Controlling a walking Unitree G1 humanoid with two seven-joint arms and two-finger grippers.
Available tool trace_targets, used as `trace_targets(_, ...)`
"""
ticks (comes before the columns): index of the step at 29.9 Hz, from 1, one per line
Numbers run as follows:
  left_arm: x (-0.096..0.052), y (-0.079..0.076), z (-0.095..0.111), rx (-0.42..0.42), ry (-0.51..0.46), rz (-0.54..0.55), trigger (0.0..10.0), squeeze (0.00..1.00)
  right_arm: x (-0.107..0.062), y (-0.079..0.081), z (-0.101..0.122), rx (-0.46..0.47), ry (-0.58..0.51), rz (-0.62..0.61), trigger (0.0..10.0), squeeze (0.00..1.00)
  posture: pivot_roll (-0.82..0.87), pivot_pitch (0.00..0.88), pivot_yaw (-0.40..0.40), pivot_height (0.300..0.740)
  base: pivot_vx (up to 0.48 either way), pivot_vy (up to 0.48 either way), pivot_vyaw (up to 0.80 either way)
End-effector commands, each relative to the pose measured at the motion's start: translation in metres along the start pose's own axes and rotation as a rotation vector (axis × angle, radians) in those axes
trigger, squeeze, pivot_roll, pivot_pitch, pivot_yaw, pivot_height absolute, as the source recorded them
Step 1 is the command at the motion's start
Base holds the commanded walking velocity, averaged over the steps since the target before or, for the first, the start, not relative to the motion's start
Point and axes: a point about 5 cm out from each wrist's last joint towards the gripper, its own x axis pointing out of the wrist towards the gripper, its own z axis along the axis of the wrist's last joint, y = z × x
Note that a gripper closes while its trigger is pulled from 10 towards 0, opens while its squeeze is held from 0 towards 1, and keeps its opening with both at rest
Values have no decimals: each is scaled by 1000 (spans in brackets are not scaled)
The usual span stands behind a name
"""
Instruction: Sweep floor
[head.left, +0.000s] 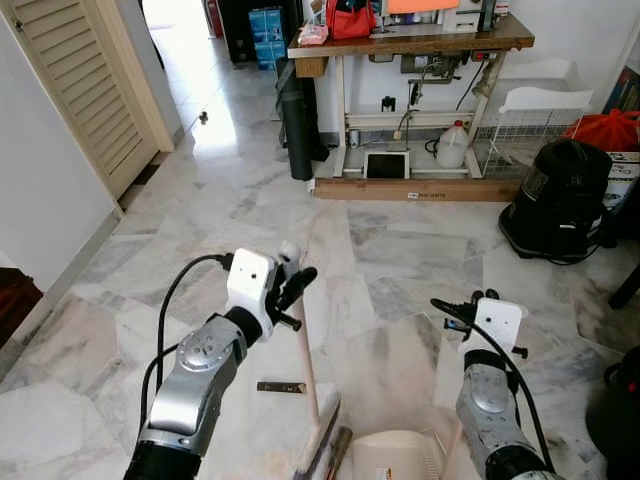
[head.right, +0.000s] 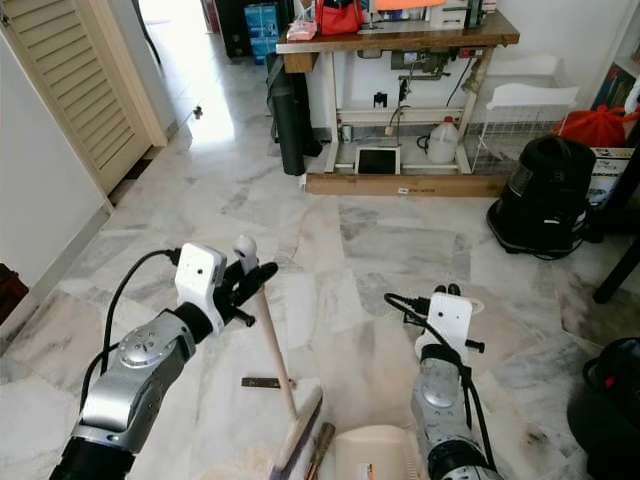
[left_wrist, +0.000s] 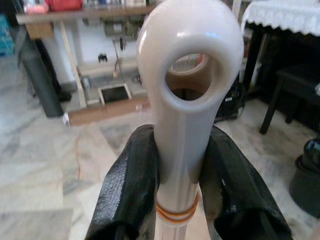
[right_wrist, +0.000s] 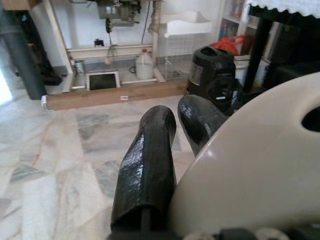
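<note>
— What's closest in?

— At six o'clock, the cream dustpan (head.left: 395, 455) sits on the marble floor (head.left: 400, 250), its rim cut off by the lower edge. The broom head (head.left: 322, 440) lies just beside it at about seven o'clock, bristles down on the tiles.

— And the grippers?

— The left gripper (head.left: 292, 285) has its black fingers (left_wrist: 127, 190) clenched on the broom handle (head.left: 305, 345) just under the looped top end (left_wrist: 192, 60); the handle tilts down to the head. The right gripper (head.left: 462, 305) is at four o'clock, its fingers (right_wrist: 150, 165) pressed close against a cream curved handle (right_wrist: 260, 170), grasping it; that looks like the dustpan's, though I can't trace it down to the pan.

— Anything loose on the floor?

— A small dark strip (head.left: 281, 386) at seven o'clock, near the broom handle.

— Room to move?

— Open tiles run from the centre to twelve o'clock, ending at a long cardboard box (head.left: 415, 188) under a wooden worktable (head.left: 410, 42). At two o'clock a black vacuum canister (head.left: 558, 200) edges in. At ten o'clock a louvred door (head.left: 85, 85) borders a bright corridor (head.left: 195, 70) leading away.
</note>
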Motion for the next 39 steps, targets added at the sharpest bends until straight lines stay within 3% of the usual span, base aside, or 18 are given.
trace_targets(1,0,4,13,15,-39,7,10000,0,-1,4,1,-6,-8,14,10000,0,78,0,112,740,0,0,0)
trace_targets(8,4,0,2,42,25,-44,10000,0,-6,7,-3,-16,-4,8,10000,0,78,0,115,740,0,0,0)
trace_targets(15,17,-16,1,54,37,-127,10000,0,-10,2,-6,-15,-15,-19,10000,0,55,0,120,740,0,0,0)
trace_targets(25,12,-30,-19,46,141,-208,10000,0,-10,-5,-4,-31,-36,-44,10000,0,17,0,113,740,0,0,0)
trace_targets(33,15,-27,-9,91,85,-154,10000,0,-9,-13,-3,-41,-53,-54,10000,0,10,0,100,740,0,0,0)
trace_targets(39,10,-22,-14,139,110,-151,10000,0,-10,-12,-4,-45,-50,-47,10000,0,11,0,91,740,0,0,0)
